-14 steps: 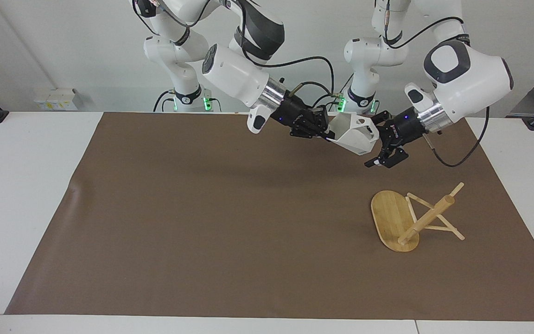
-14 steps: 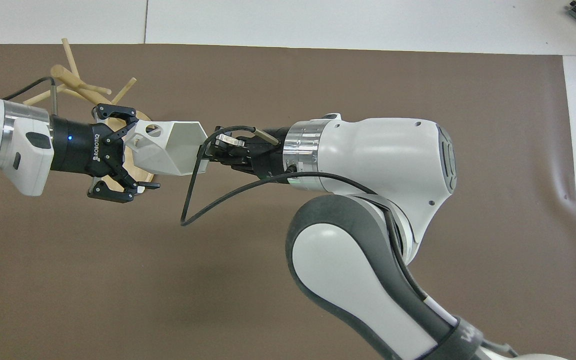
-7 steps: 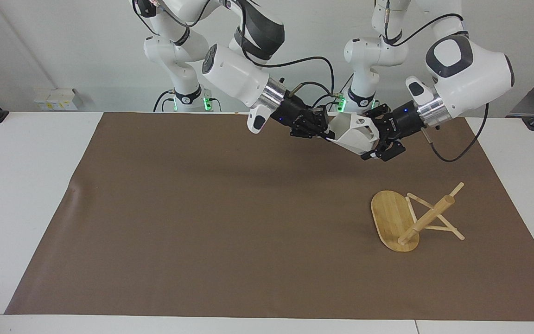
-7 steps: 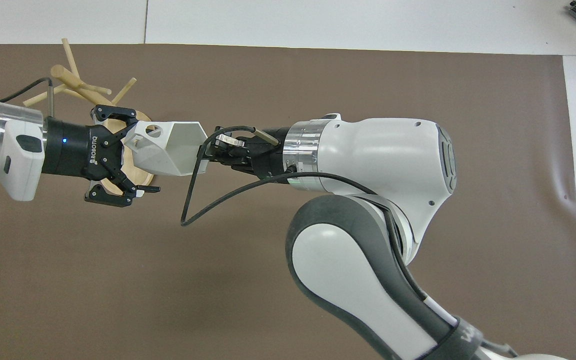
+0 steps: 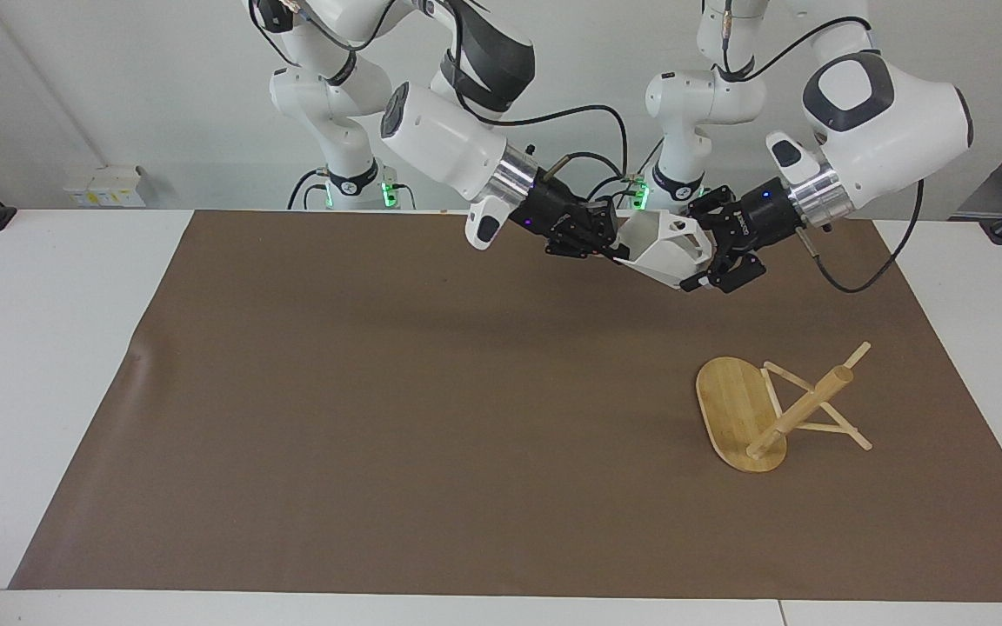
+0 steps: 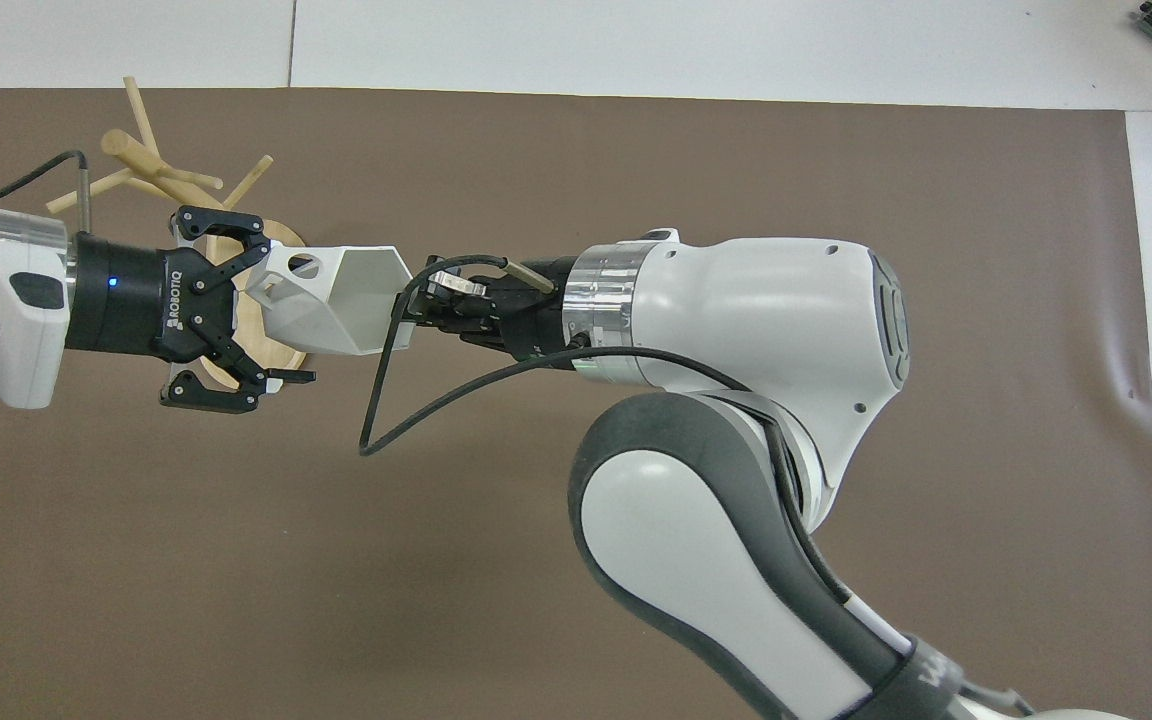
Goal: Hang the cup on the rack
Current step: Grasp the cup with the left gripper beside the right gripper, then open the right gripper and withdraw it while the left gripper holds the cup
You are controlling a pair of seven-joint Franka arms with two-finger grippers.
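White faceted cup (image 5: 664, 250): held in the air over the brown mat (image 5: 379, 417) on the bench, rim end clamped by the right hand (image 5: 614, 246).
Left hand (image 5: 710, 257): fingers spread wide around the handle end, not closed.
Bamboo rack (image 5: 766, 416): standing upright on its base, toward the left arm's end, well apart from the cup; the left arm is nearer to it.

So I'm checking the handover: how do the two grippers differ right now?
The right gripper is shut on the cup, gripping its open rim end; the left gripper has its jaws open around the cup's handle end, not clamped. The right gripper comes in from the right arm's end of the table, the left from its own end, so they face each other. Both are in the air over the brown mat, away from the upright rack.
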